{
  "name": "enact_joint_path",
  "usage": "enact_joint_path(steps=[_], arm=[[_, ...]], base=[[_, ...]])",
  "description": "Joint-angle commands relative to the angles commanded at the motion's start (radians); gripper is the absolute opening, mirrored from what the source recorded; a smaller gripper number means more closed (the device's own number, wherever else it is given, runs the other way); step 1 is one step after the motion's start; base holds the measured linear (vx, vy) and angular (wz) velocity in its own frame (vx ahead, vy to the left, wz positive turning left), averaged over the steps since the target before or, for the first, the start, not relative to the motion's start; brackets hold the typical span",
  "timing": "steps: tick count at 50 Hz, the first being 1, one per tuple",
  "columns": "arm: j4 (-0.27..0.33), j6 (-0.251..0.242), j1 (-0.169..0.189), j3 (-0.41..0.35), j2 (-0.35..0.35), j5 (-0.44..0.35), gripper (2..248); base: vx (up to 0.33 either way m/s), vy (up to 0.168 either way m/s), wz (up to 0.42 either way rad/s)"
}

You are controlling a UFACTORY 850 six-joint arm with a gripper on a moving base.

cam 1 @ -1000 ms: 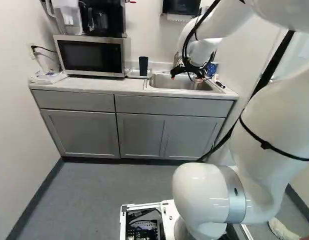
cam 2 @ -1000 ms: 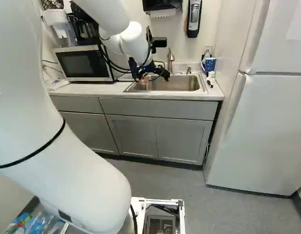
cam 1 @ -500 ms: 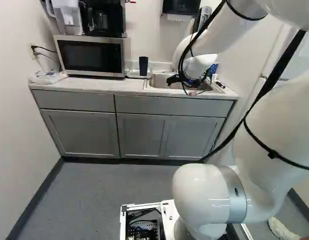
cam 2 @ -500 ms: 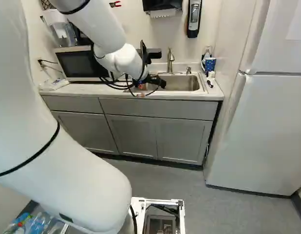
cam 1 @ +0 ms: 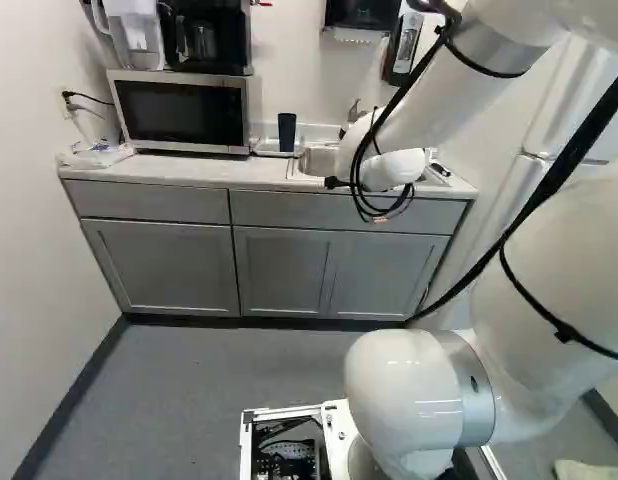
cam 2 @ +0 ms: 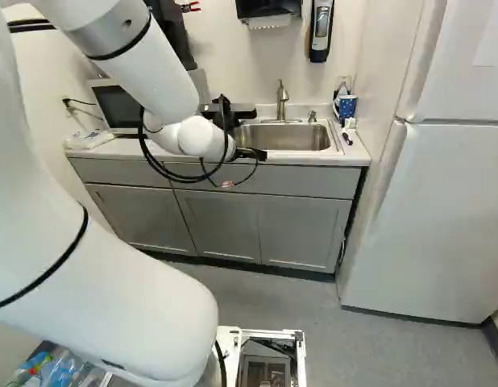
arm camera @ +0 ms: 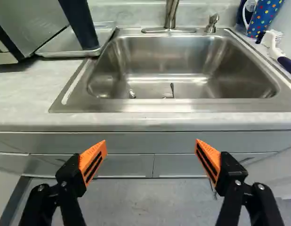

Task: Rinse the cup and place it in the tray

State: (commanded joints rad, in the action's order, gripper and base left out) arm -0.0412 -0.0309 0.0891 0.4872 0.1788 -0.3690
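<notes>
OK, headcount around the sink (cam 2: 285, 139). One dark cup (arm camera: 80, 23), and it's standing in the one clear tray (arm camera: 56, 51), just beside the sink on the microwave side. One microwave (cam 1: 179, 112), further along from the sink past that tray. One faucet (arm camera: 171, 14) behind the sink, with one small pump (arm camera: 212, 22) near it.

Other side of the sink: one dotted mug (arm camera: 267, 16) and one dark-handled brush (arm camera: 287, 63). There's one fridge (cam 2: 430, 210) beyond those. One soap dispenser (cam 2: 321, 31) and one paper towel dispenser (cam 2: 268, 10) are on the wall above the sink. Lower down, the cabinets (cam 1: 279, 270) under and alongside the sink have three doors and two drawer fronts.

Just one gripper (cam 2: 253, 154), out in front of the sink. In the wrist view the gripper (arm camera: 151, 141) has two fingers with orange pads (arm camera: 93, 162), spread wide apart, with the sink ahead of them.
</notes>
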Motion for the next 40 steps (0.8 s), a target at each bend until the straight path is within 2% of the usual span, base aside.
enact_joint_path(steps=[20,40], arm=[[0.016,0.012,-0.034,-0.152,0.038,-0.191,247],[0.027,0.021,-0.059,-0.266,0.067,-0.335,247]], base=[[0.000,0.000,0.000],[0.000,0.000,0.000]])
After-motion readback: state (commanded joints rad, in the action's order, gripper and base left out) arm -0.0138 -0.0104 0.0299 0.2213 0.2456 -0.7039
